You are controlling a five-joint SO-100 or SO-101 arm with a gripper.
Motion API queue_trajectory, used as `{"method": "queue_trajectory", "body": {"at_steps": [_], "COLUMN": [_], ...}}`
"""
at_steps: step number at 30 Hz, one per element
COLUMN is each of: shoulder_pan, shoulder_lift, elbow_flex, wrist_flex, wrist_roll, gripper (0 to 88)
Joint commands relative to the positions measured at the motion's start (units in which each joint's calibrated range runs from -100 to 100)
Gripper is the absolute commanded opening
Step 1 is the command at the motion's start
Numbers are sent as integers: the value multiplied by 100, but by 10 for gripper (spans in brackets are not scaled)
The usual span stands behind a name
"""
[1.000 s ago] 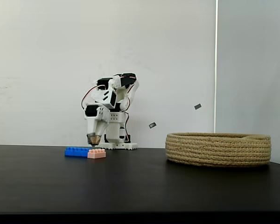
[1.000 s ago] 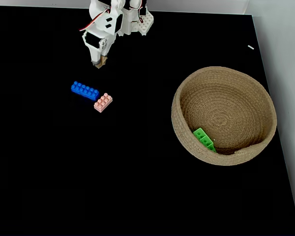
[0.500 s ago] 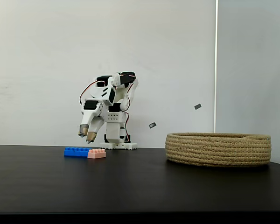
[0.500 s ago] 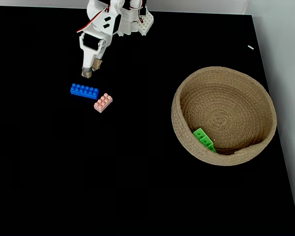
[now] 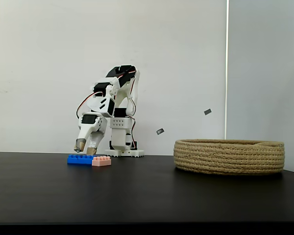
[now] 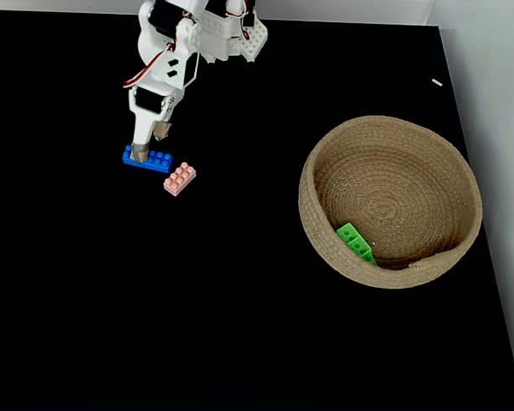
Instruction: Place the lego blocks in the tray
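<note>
Gripper (image 6: pixel 150 142) open and empty, fingers spread just above the left end of the blue brick (image 6: pixel 151 159), pink brick (image 6: pixel 180 178) touching that brick's right end, green brick (image 6: pixel 356 243) inside the basket (image 6: pixel 325 154) at right.

No text, label, brand, number or sign can be read in either fixed view.
</note>
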Motion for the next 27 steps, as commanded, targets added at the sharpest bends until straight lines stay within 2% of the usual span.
{"method": "queue_trajectory", "body": {"at_steps": [1,10,15,19,21,24,27], "shoulder_pan": [81,7,-34,-26,-10,-1,-1], "shoulder_lift": [424,1180,1619,1842,1868,1877,1877], "elbow_flex": [-504,-1033,-1480,-1708,-1735,-1735,-1735], "wrist_flex": [-42,125,466,608,616,616,616], "wrist_roll": [132,151,68,44,44,39,39], "gripper": [283,250,144,167,151,104,3]}}
